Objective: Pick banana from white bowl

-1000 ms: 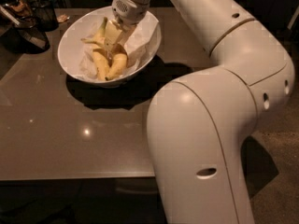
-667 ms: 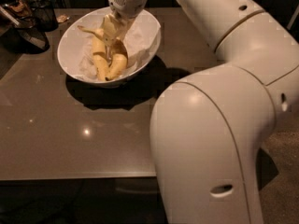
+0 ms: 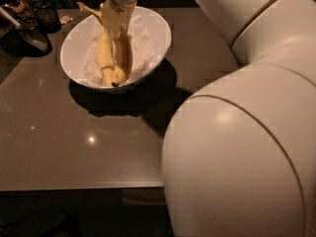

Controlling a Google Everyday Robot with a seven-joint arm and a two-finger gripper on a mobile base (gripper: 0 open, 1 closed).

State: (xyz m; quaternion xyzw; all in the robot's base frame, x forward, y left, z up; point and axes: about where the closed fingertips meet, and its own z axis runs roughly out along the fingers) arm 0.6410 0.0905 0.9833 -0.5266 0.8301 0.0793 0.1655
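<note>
The white bowl (image 3: 162,32) stands at the back left of the brown table (image 3: 74,147), lined with white paper. A small bunch of yellow bananas (image 3: 113,58) hangs nearly upright, stem end up, with its lower tips still down inside the bowl. My gripper (image 3: 117,15) comes down from the top edge over the bowl's middle and is shut on the upper end of the banana bunch. The stem sticks out to the left of the fingers.
Dark objects, among them a dark wire basket (image 3: 42,11), sit at the table's far left corner behind the bowl. My large white arm (image 3: 247,132) fills the right side and hides that part of the table. The table's front edge runs across the lower left.
The gripper has risen with the banana bunch, which now hangs upright instead of lying in the bowl. My arm now fills more of the right side.
</note>
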